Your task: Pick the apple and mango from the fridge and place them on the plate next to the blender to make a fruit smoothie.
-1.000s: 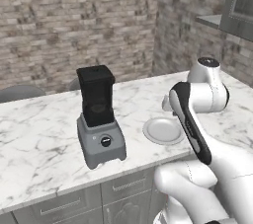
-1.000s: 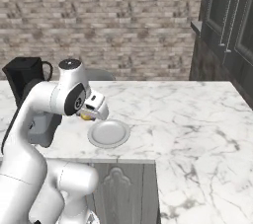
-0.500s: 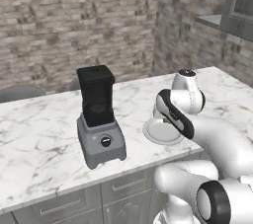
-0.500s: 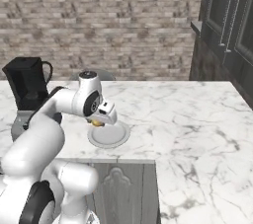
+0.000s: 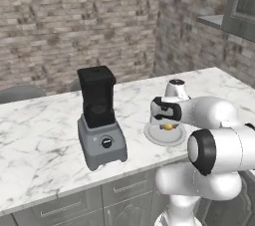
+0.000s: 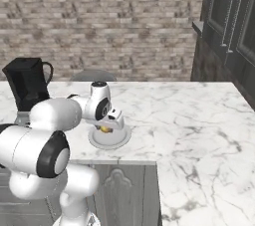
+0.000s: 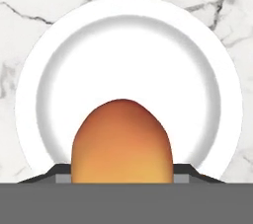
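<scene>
The mango (image 7: 122, 141) is over the plate (image 7: 128, 30), caught between the fingers of the gripper (image 5: 168, 126), which is clamped on its sides; from the hand's own camera the fruit rises like an orange-yellow egg, its rounded end pointing sideways out from between the fingers, so its long axis runs across the fingers and lies roughly level over the counter. Whether it already touches the plate's floor I cannot tell; from the left side it shows as a small yellow-orange spot (image 5: 168, 127) low within the rim, and from the right side likewise (image 6: 105, 130). The plate (image 5: 151, 133) is a pale round dish with a raised rim, lying flat on the white marble counter (image 5: 45, 135), and nothing else sits in it that I can see. Just to its left in the left view stands the blender (image 5: 99, 118), black square jar and lid upright on a chunky grey base with one round black knob facing the front; jar and plate are near one another but apart. In the right view the blender (image 6: 26, 86) shows behind the arm's white bulk, with the plate (image 6: 122, 139) near the counter's front edge and dark tall cabinets (image 6: 229, 31) off to the right.
</scene>
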Tool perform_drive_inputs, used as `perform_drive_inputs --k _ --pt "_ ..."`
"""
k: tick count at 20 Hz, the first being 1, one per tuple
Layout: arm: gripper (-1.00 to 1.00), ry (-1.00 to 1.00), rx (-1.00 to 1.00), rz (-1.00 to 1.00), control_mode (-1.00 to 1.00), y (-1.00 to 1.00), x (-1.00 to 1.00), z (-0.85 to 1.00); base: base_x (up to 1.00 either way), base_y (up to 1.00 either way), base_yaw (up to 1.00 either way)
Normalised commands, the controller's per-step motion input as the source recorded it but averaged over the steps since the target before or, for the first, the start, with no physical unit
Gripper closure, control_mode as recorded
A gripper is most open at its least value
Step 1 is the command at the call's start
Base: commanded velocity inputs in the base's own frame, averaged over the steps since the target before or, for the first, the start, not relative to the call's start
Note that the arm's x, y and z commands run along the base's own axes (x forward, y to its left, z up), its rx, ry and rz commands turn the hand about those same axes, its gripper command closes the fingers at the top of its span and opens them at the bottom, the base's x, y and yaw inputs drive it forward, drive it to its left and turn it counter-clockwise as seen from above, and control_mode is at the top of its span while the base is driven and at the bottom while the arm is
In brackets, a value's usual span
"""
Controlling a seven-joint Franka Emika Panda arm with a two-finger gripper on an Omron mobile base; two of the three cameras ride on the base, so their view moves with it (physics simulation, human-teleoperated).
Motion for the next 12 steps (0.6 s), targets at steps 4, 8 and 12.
perform_drive_inputs --k 4,8,12 --pt "-1.0 -0.06 -0.03 0.0 -1.0 -0.05 0.31 -0.22 0.0 0.0 0.0" --pt "-1.0 -0.07 0.0 0.0 -1.0 0.0 0.08 -0.02 0.0 0.0 0.0" --pt "-1.0 -0.11 0.0 0.0 -1.0 0.01 -0.26 0.51 0.0 0.0 0.0"
